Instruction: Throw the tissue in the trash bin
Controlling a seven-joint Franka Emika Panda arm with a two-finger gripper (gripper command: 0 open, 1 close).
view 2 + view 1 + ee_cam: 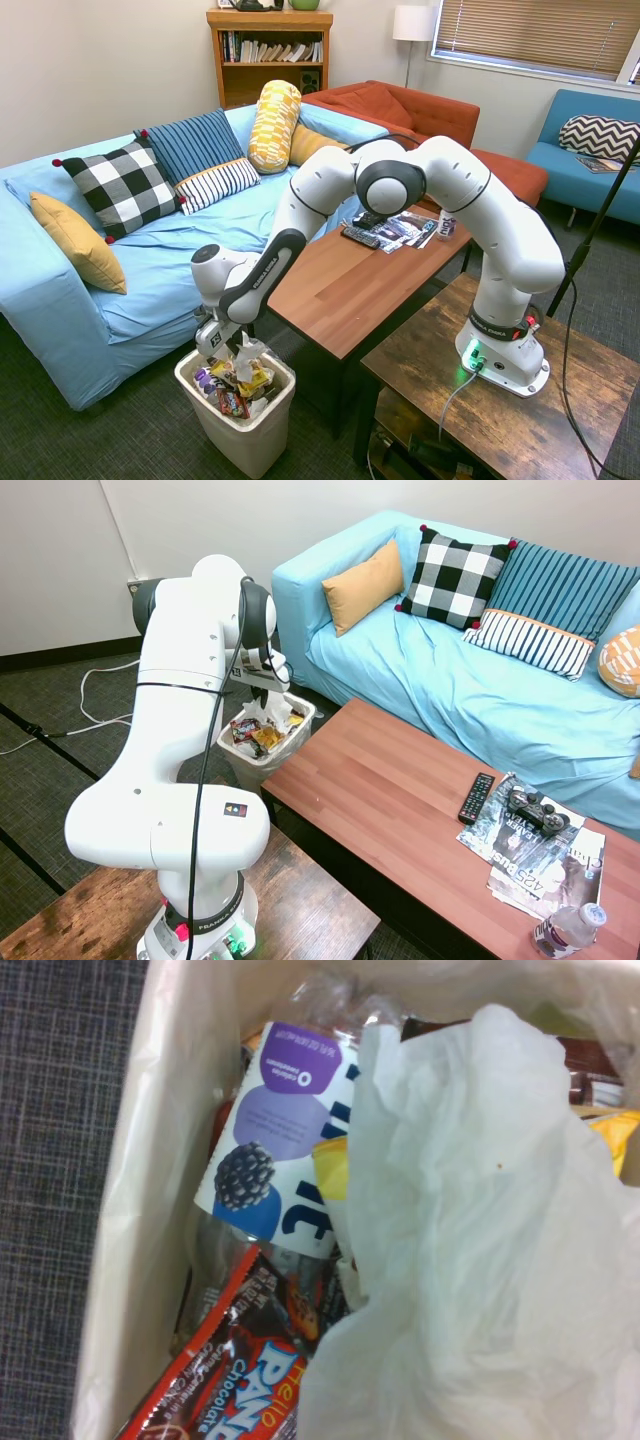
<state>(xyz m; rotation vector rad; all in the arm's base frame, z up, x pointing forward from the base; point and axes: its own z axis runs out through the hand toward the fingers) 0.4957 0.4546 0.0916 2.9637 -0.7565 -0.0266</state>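
Reaching down from the wooden surface [520, 420] where its base stands, the white arm [440, 190] bends over to the trash bin [245, 435], which sits on the dark carpet between the blue sofa [60, 300] and the end of the reddish-brown coffee surface [400, 790]. The gripper [228, 350] hangs right above the bin's open mouth, and the tissue [247, 352] shows as a white crumpled wad at its tip, just over the rubbish already inside. Whether the fingers are clenched on the paper or have let it go cannot be told from either outside view, since the wad and the wrist hide them. In the wrist view the tissue [470, 1250] fills much of the picture as a thin wrinkled sheet, lying over or just above a bottle with a purple and white berry label [275, 1140] and a red chocolate wrapper [235, 1370], with the bin's pale lined wall [150, 1210] beside them. Farther along the coffee surface lie a black remote [476, 797], a game controller [536, 810] on some magazines [545, 865], and a small water bottle [568, 930].
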